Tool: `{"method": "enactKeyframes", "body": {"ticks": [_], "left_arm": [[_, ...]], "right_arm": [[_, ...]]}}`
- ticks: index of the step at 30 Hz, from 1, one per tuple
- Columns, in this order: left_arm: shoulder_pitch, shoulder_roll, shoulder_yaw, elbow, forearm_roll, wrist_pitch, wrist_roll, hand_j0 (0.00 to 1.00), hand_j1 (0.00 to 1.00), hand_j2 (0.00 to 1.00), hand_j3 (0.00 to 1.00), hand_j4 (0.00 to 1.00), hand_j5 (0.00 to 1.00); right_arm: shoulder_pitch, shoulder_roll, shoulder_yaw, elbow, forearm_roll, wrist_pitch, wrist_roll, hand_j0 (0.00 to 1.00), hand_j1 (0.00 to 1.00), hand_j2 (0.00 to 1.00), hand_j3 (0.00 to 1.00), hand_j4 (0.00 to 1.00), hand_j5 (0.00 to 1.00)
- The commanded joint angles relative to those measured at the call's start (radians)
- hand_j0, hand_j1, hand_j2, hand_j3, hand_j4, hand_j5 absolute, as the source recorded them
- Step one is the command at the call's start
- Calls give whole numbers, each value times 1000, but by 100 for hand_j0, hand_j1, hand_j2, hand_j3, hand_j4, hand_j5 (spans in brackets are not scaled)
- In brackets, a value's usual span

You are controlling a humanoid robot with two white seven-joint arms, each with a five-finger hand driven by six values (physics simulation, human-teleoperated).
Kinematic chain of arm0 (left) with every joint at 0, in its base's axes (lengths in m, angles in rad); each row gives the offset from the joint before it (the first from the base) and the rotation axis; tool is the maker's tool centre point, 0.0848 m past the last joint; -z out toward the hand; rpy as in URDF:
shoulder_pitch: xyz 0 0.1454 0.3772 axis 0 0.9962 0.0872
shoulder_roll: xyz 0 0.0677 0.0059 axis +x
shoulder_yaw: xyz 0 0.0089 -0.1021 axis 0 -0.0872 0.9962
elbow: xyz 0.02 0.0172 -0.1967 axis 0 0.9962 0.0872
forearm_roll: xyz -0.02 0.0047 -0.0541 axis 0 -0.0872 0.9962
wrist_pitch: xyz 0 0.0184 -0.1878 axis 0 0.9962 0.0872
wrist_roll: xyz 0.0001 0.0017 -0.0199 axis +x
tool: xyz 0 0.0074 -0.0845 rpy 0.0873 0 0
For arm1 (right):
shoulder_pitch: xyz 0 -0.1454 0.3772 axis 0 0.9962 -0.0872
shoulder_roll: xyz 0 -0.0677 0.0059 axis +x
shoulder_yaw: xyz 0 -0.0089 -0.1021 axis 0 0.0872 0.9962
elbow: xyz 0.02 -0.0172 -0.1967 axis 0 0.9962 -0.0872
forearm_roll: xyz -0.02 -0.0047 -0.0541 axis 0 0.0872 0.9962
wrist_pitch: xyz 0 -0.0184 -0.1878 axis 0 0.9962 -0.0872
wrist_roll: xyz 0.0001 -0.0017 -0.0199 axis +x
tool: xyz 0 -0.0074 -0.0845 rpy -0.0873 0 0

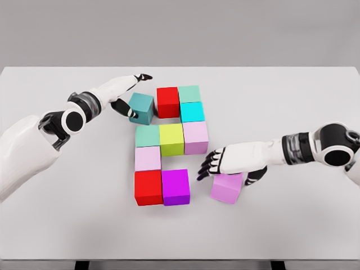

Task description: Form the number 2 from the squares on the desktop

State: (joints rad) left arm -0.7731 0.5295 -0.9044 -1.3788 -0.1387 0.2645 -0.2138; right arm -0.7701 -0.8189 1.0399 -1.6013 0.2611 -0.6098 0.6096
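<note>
Bare table [292, 101] lies open right of the cube cluster and along the near edge. A narrow gap separates the purple cube [176, 187] from the violet cube [227, 188], and the right hand [233, 160] hangs over it. The left hand [125, 93] crowds the teal cube [141, 107] on the far left.

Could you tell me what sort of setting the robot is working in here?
It looks like a bare simulated tabletop workspace rather than a real room: a plain white table against a featureless grey backdrop, holding only coloured cubes such as the teal cube by the left hand and the violet cube under the right hand.
</note>
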Motion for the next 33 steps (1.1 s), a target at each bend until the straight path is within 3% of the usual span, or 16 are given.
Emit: {"method": "enactKeyframes", "body": {"ticks": [1,9,10,15,18,20,26,30,33], "left_arm": [[0,-2,1,-2,2,-1,2,100,100,100,100,100,100],[2,-19,9,6,7,-2,39,100,100,100,100,100,100],[2,-19,9,6,11,-4,40,100,100,100,100,100,100],[2,-42,12,52,21,-16,44,100,100,100,100,100,100],[2,-65,12,64,19,-19,48,100,100,100,100,100,100],[6,-74,12,76,19,-21,60,100,100,100,100,100,100],[8,-74,13,78,19,-25,60,100,100,100,100,100,100],[6,-77,15,99,19,-38,60,100,100,100,100,100,100],[6,-80,15,115,19,-47,60,100,100,100,100,100,100]], "right_arm": [[0,-11,-3,-5,1,-1,1,100,100,100,100,100,100],[-54,-57,-12,-12,-22,-1,1,100,100,100,100,100,100],[-54,-80,-20,-11,-63,-1,1,100,100,100,100,100,100],[-54,-210,-35,-3,-68,-1,1,100,100,100,100,100,100],[-41,-200,-38,119,-63,-1,1,100,100,100,100,100,100],[-35,-195,-37,153,-31,-1,1,100,100,100,100,100,100],[-11,-134,-23,136,15,-1,1,100,100,100,100,100,100],[-11,-141,-18,49,15,-1,1,100,100,100,100,100,100],[-12,-135,-4,41,15,-1,1,100,100,100,100,100,100]]}}
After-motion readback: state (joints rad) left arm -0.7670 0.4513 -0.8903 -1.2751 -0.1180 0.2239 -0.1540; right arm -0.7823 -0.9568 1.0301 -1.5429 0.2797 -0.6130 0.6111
